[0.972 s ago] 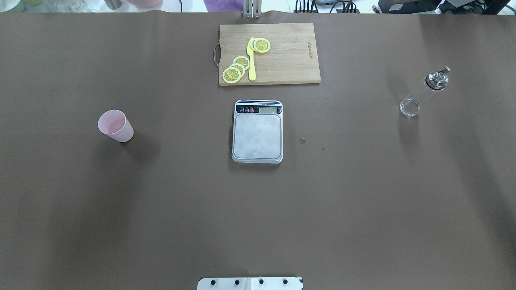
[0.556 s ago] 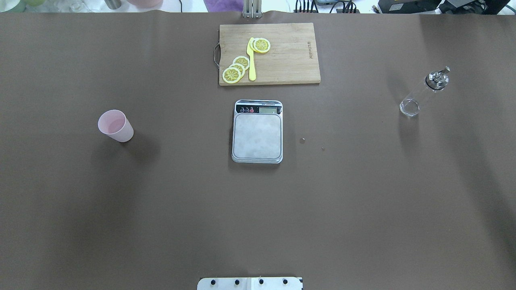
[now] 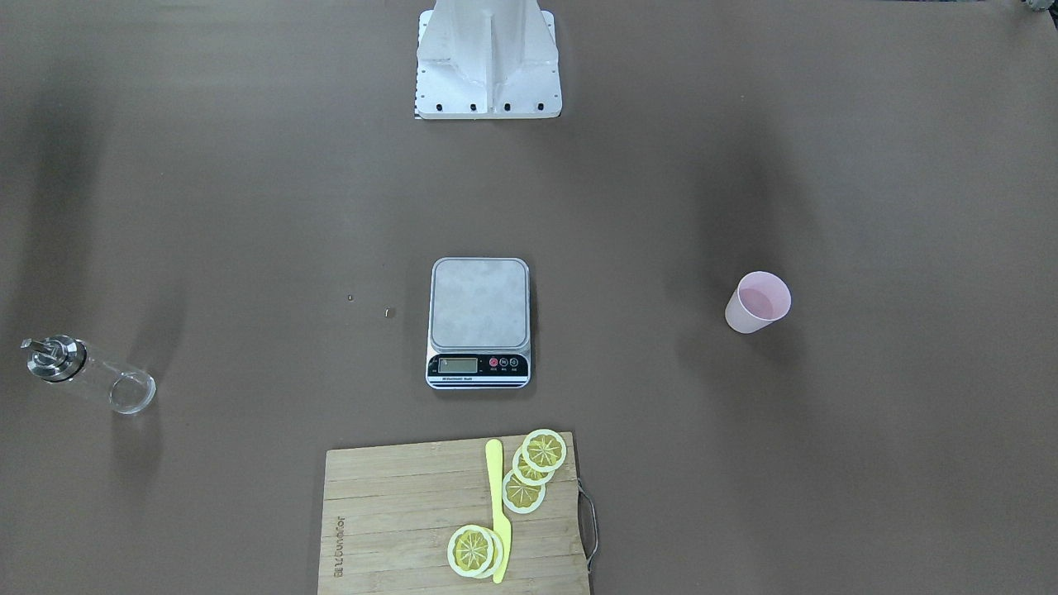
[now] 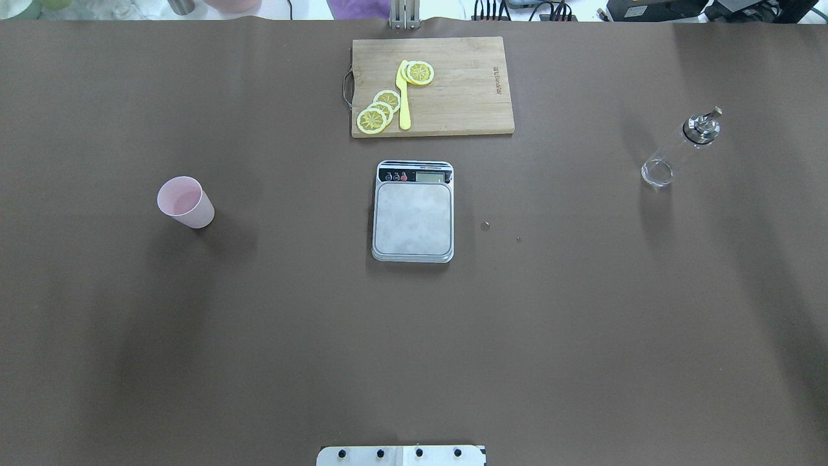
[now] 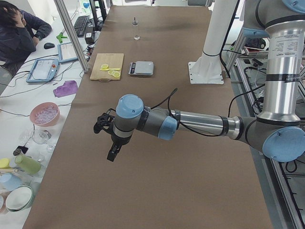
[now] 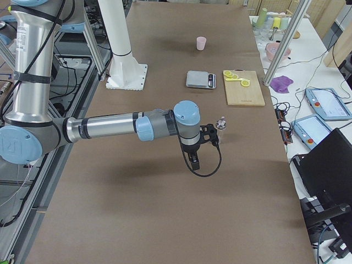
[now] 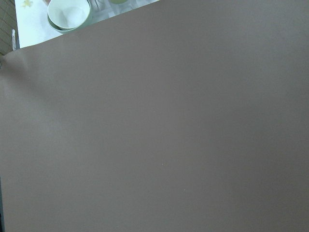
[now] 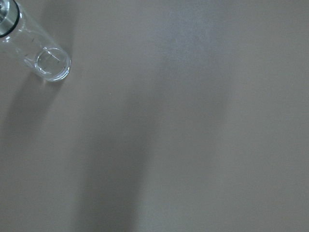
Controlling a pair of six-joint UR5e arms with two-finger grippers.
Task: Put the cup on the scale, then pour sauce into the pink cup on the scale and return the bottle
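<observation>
While the bottle (image 6: 222, 125) stands near the right pincer (image 6: 196, 162), I cannot tell that pincer's opening.

Overhead and front cams look down from opposite sides, sharing the scale (image 4: 413, 211); side cams lengthwise; wrist cams near tabletop (image 7: 154, 145).

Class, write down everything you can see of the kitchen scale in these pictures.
The scale is small, rectangular and digital. Its platform has rounded corners, looks like mottled grey metal, and is bare. A black strip runs along the edge away from the robot, facing the cutting board. The strip carries a display too small to read, plus red and dark buttons. The scale lies flat at mid-table on the brown cover and touches nothing else.
</observation>
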